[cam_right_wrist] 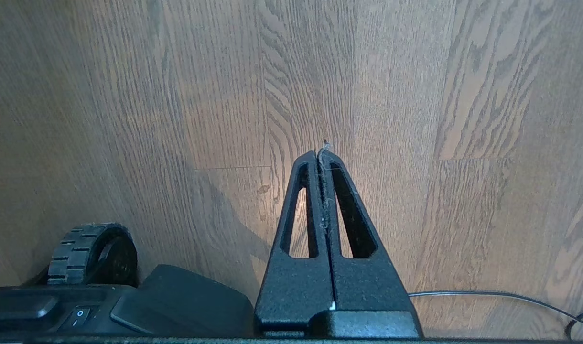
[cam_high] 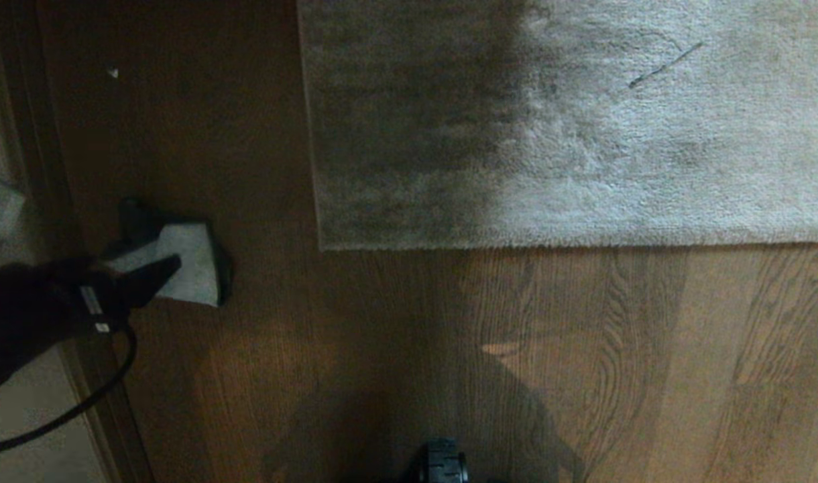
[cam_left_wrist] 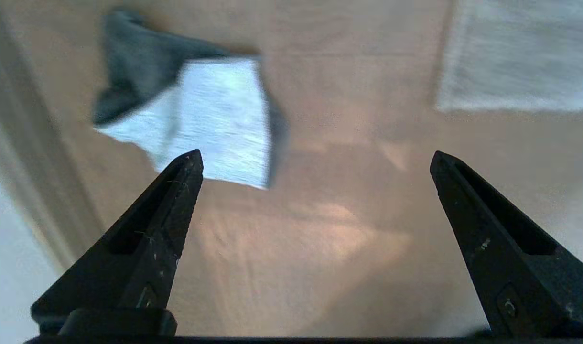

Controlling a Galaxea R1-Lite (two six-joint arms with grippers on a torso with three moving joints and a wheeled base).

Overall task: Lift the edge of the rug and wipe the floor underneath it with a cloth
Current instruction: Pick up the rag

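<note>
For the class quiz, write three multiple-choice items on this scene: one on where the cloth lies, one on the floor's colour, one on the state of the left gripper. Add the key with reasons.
1. Where does the cloth lie?
A. on the rug
B. on the floor, left of the rug
C. in the right gripper

2. What colour is the floor?
A. brown wood grain
B. white tile
C. green

3. How is the left gripper?
A. shut on the cloth
B. shut and empty
C. open, near the cloth

Key: B, the cloth rests on bare planks apart from the rug; A, planks show brown grain; C, its fingers stand wide apart, holding nothing.
</note>
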